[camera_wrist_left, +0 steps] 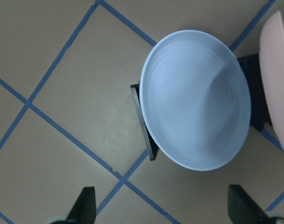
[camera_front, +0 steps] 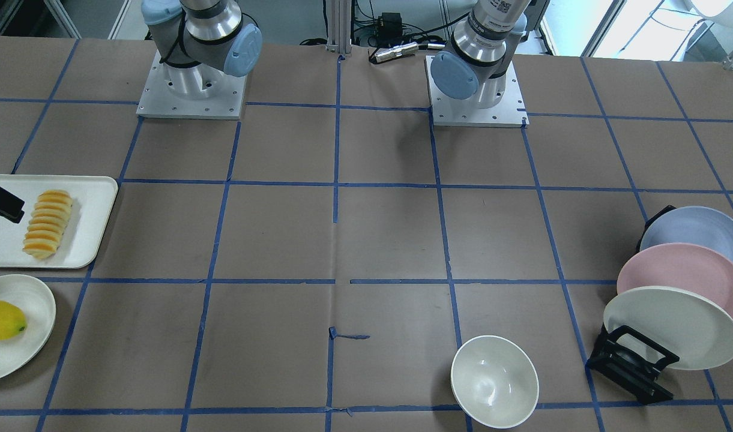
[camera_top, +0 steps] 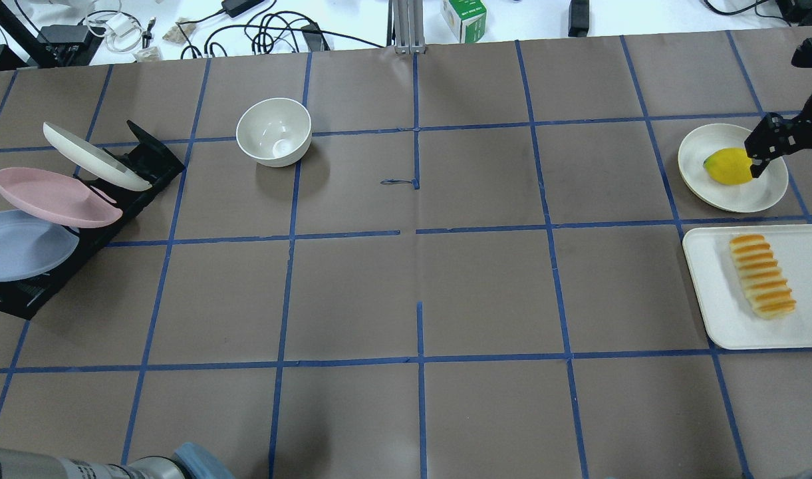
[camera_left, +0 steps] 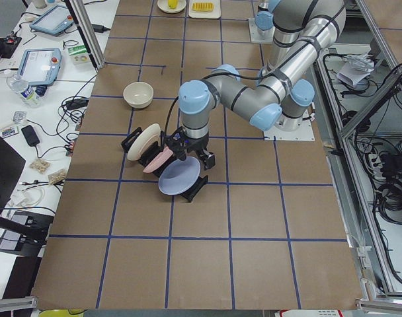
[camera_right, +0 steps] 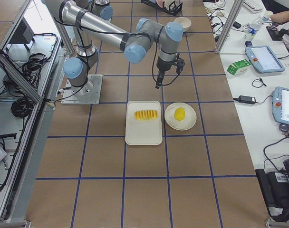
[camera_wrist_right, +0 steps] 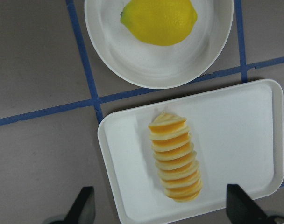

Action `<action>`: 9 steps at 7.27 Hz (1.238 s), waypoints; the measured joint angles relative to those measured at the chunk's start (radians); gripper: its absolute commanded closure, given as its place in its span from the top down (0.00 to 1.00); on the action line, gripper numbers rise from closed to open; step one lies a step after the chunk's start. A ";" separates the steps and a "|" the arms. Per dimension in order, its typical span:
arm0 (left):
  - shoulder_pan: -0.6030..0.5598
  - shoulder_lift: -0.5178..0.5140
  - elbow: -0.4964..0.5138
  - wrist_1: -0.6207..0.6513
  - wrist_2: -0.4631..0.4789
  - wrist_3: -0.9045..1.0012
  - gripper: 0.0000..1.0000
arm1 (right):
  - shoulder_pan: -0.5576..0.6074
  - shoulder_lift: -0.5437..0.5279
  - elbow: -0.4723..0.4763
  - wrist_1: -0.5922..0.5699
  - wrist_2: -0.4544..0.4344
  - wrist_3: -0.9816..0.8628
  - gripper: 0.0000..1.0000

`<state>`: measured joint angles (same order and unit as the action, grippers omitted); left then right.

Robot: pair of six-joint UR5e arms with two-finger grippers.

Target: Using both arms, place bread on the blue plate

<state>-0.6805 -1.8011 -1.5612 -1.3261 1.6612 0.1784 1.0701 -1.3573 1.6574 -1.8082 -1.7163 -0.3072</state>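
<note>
The bread [camera_wrist_right: 175, 162] is lying on a white tray [camera_wrist_right: 254, 140] at the worktop's right edge, the right gripper [camera_wrist_right: 163, 211] hanging above it, jaws spread wide. The blue plate [camera_wrist_left: 193, 100] is leaning in a black rack [camera_top: 153, 159] at the left edge, the left gripper [camera_wrist_left: 165, 211] hovering over it, jaws likewise apart. Blue tape [camera_top: 352, 362] is gridding the brown paper surface [camera_top: 485, 293]; cables [camera_top: 272, 32] are sprawling beyond the far edge.

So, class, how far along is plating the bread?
Done: nothing; the bread lies on the white tray, the blue plate stands in its rack. In hand: open right claw hovers over the bread, open left claw over the plate. Left: both grasps, the transfer.
</note>
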 measured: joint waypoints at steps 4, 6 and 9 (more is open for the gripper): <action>0.017 -0.143 -0.007 0.079 0.000 -0.031 0.70 | -0.064 0.068 0.146 -0.223 0.006 -0.119 1.00; 0.018 -0.178 -0.010 0.106 0.000 -0.038 0.14 | -0.070 0.070 0.245 -0.318 0.001 -0.155 1.00; 0.018 -0.188 -0.002 0.115 -0.004 -0.045 0.00 | -0.080 0.089 0.309 -0.366 -0.002 -0.191 1.00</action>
<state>-0.6627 -1.9890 -1.5636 -1.2107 1.6568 0.1332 0.9903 -1.2687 1.9666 -2.1738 -1.7182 -0.4987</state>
